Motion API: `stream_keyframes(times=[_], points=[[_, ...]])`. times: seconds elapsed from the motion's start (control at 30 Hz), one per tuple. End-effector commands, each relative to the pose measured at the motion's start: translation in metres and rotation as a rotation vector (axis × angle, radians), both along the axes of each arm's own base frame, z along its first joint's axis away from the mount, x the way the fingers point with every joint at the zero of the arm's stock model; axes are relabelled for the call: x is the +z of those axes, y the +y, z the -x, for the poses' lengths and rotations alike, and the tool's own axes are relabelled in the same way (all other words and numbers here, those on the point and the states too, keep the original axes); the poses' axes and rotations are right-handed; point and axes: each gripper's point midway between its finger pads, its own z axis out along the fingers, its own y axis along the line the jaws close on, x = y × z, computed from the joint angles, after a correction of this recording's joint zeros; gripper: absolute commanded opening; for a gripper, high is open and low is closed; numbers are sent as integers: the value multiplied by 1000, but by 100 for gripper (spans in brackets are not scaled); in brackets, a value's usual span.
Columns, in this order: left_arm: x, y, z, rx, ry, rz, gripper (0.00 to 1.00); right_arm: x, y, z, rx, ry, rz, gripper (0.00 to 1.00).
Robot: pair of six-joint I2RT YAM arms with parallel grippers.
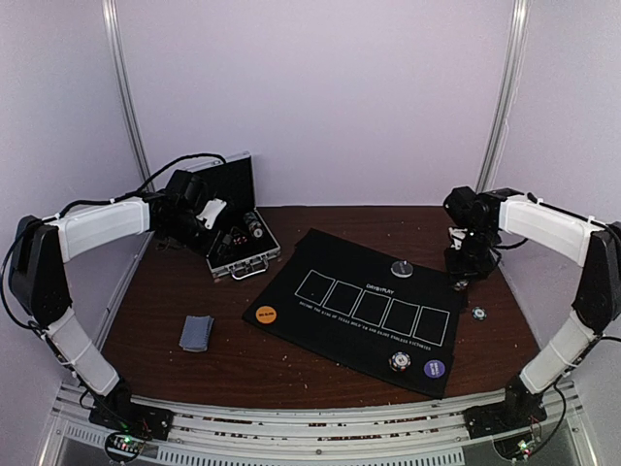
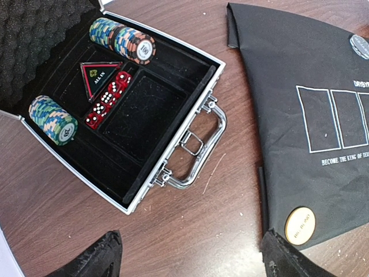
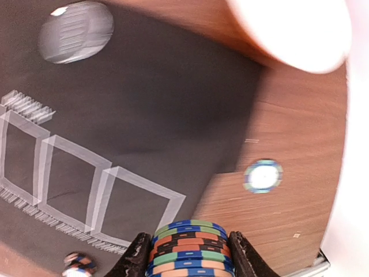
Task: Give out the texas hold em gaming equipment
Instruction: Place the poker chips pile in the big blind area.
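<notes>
Gripping stack of round striped chips (image 3: 189, 239) in half-closed right gripper (image 3: 191, 261) above black cloth mat (image 3: 144, 115), lone chip (image 3: 263, 176) on smooth wood table (image 3: 288, 127) just beyond; hovering left gripper (image 2: 195, 262) spread wide, empty, over foam-lined metal case (image 2: 219, 69) with more chips (image 2: 124, 40).

Bare table (image 2: 190, 231) lay under my left gripper (image 2: 193, 262), a clear lane between the open case (image 2: 144, 115) and the black mat (image 2: 288, 86). The case's handle (image 2: 219, 135) stuck out into it. Its lid (image 1: 231, 177) stood up tall behind. A stack of chips (image 3: 190, 236) filled my right gripper (image 3: 191, 259). One loose chip (image 3: 262, 176) lay on the table beside the mat.
</notes>
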Motion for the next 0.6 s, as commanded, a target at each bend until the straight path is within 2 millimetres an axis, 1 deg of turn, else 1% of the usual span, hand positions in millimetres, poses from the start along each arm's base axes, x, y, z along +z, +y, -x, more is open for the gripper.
stream_keyframes(times=[0.0, 0.1, 0.2, 0.23, 0.4, 0.43, 0.5, 0.57], points=[[17, -2, -3, -19, -48, 36, 87, 14, 73, 13, 109, -22, -34, 0], [19, -1, -3, -14, -55, 34, 87, 15, 146, 15, 243, -52, -88, 0], [21, 1, -3, -7, -62, 29, 87, 2, 214, 27, 390, -31, -97, 0], [21, 1, -3, -6, -62, 29, 87, 4, 239, 28, 444, -40, -115, 0], [21, 1, -3, -5, -61, 30, 87, -19, 324, 37, 622, -19, -147, 0], [21, 1, -3, -4, -60, 29, 87, -32, 337, 38, 657, -4, -139, 0], [21, 2, -3, -1, -64, 24, 87, -38, 360, 36, 709, -8, -141, 0], [21, 3, -3, 3, -67, 21, 87, -45, 374, 32, 740, -10, -139, 0]])
